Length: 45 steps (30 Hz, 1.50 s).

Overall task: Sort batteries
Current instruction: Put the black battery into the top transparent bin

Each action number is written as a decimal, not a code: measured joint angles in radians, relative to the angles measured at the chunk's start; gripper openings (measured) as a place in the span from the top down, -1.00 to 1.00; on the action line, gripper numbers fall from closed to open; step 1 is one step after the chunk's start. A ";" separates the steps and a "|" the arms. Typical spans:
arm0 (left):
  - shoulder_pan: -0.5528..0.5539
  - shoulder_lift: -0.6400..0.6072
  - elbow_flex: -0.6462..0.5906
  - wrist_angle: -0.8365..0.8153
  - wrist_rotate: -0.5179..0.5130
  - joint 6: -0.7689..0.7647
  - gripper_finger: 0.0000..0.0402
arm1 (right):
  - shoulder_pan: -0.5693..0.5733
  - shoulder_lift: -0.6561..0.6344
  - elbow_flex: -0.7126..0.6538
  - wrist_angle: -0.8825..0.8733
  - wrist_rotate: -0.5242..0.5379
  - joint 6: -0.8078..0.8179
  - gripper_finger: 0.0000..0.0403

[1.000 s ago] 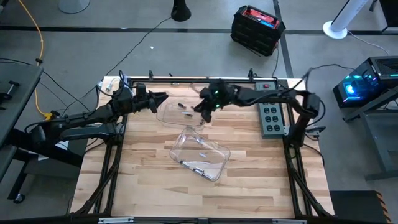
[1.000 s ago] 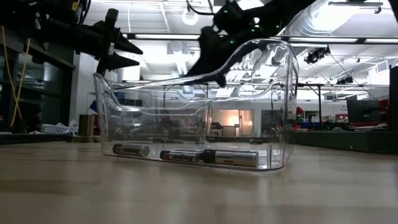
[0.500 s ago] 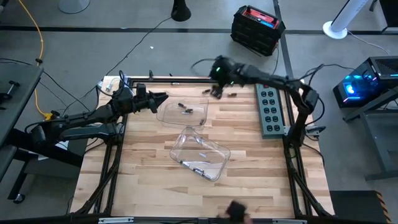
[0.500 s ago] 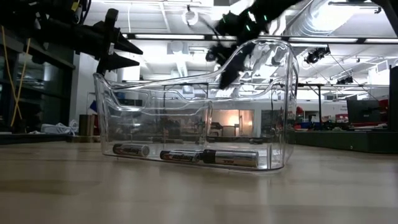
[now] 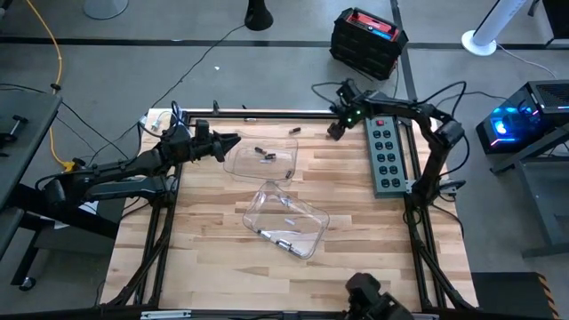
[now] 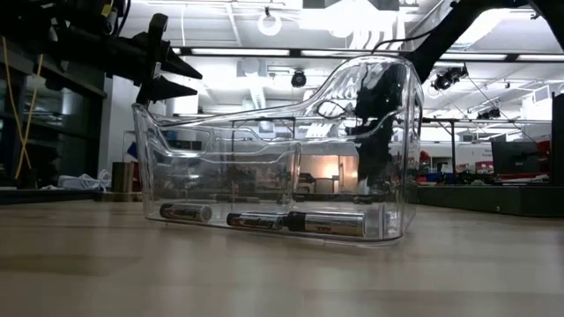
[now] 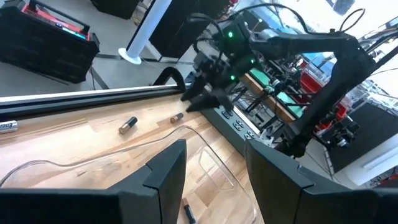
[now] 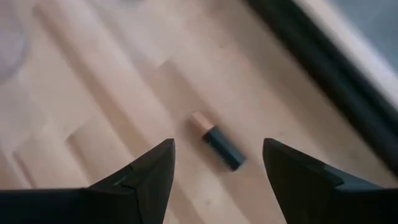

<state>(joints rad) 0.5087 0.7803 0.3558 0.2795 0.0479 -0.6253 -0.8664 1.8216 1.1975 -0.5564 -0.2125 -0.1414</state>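
Overhead, right gripper (image 5: pixel 336 131) spread wide and empty near the table's (image 5: pixel 213 267) far edge, above a loose battery (image 8: pixel 217 145). Left gripper (image 5: pixel 233 140) open, hovering beside the far tray (image 5: pixel 258 161). Other batteries (image 6: pixel 264 219) in the near tray (image 5: pixel 286 220).

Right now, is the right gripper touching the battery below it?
Apart. The right wrist view shows the battery lying on bare wood between the open right gripper, clear of both fingers.

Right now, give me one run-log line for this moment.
right end effector: open above loose battery near power strip | left end effector: open, beside far tray
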 joint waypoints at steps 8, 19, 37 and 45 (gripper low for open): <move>0.000 0.001 0.000 -0.033 -0.009 -0.007 0.21 | 0.067 0.106 0.004 0.006 0.074 -0.130 -0.17; -0.001 0.001 0.000 -0.075 -0.011 -0.026 0.21 | 0.099 0.205 0.082 -0.075 0.148 -0.163 0.29; -0.001 0.000 0.000 -0.013 0.021 0.008 0.21 | 0.309 -0.128 0.202 0.043 -0.167 0.134 0.90; -0.001 -0.001 0.000 -0.078 0.060 0.044 0.21 | 0.559 -0.020 0.202 0.300 -0.049 0.277 0.79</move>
<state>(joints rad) 0.5079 0.7795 0.3561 0.2012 0.1083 -0.5814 -0.3076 1.8018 1.3994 -0.2568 -0.2613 0.1359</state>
